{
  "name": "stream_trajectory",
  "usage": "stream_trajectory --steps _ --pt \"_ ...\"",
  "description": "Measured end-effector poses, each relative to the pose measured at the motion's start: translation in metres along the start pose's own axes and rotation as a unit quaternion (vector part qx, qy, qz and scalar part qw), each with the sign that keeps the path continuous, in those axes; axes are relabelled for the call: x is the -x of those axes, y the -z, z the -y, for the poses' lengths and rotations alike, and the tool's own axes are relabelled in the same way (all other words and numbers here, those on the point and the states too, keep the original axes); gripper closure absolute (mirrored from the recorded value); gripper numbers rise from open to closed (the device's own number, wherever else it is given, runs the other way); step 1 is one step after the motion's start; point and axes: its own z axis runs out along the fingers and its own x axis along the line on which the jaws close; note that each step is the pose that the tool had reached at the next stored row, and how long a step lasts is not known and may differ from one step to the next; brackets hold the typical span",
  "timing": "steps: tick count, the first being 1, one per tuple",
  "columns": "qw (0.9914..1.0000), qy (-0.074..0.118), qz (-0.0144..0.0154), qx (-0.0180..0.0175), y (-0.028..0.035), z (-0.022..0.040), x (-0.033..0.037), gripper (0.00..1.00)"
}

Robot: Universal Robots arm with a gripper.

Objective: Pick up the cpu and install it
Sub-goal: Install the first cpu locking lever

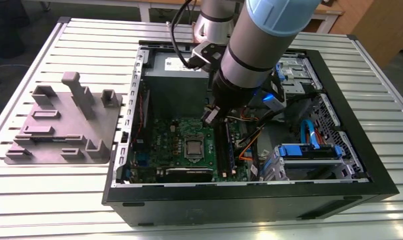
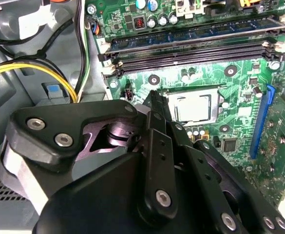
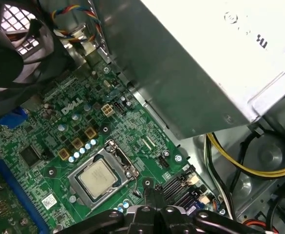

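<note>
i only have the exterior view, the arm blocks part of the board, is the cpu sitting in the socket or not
Observer: Yes. In the first wrist view the cpu lies flat inside the silver socket frame on the green motherboard.
Operator: is the gripper holding anything
Observer: No. In the second wrist view the gripper has its fingertips together with nothing between them, just beside the socket.
Operator: what's next to the socket on the gripper's side
Observer: The second wrist view shows empty black memory slots beyond the socket, and one fitted memory stick.
</note>
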Motion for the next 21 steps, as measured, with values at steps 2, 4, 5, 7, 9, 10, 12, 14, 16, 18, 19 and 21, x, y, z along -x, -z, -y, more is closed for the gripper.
stream_trajectory --steps 2,4,5,7,9,10,12,14,16,18,19,21 --pt "1.0 0.002 0.0011 -0.0013 0.0 -0.0013 -0.001 0.89" --pt "0.99995 0.01 0.0003 -0.0019 0.0001 -0.0014 -0.0012 0.89" --pt "0.99988 0.015 -0.0005 -0.0021 0.0002 -0.0015 -0.0012 0.89" --pt "0.99964 0.027 -0.0018 -0.0027 0.0002 -0.0014 -0.0013 0.89" --pt "0.99931 0.037 -0.0022 -0.004 0.0003 -0.0012 -0.0016 0.89" --pt "0.99918 0.04 -0.002 -0.0047 0.0002 -0.0012 -0.0021 0.89" --pt "0.99909 0.042 -0.0014 -0.0059 0.0 -0.0028 -0.0037 0.89" --pt "0.99909 0.042 -0.0012 -0.0061 -0.0001 -0.0036 -0.0044 0.89" --pt "0.99908 0.042 -0.0011 -0.0063 -0.0002 -0.0044 -0.0051 0.89" --pt "0.99908 0.042 -0.0009 -0.0065 -0.0005 -0.006 -0.0065 0.89" --pt "0.99908 0.042 -0.0009 -0.0066 -0.0006 -0.0066 -0.0072 0.89" --pt "0.999 0.044 -0.0011 -0.0066 -0.0007 -0.0075 -0.0084 0.89"
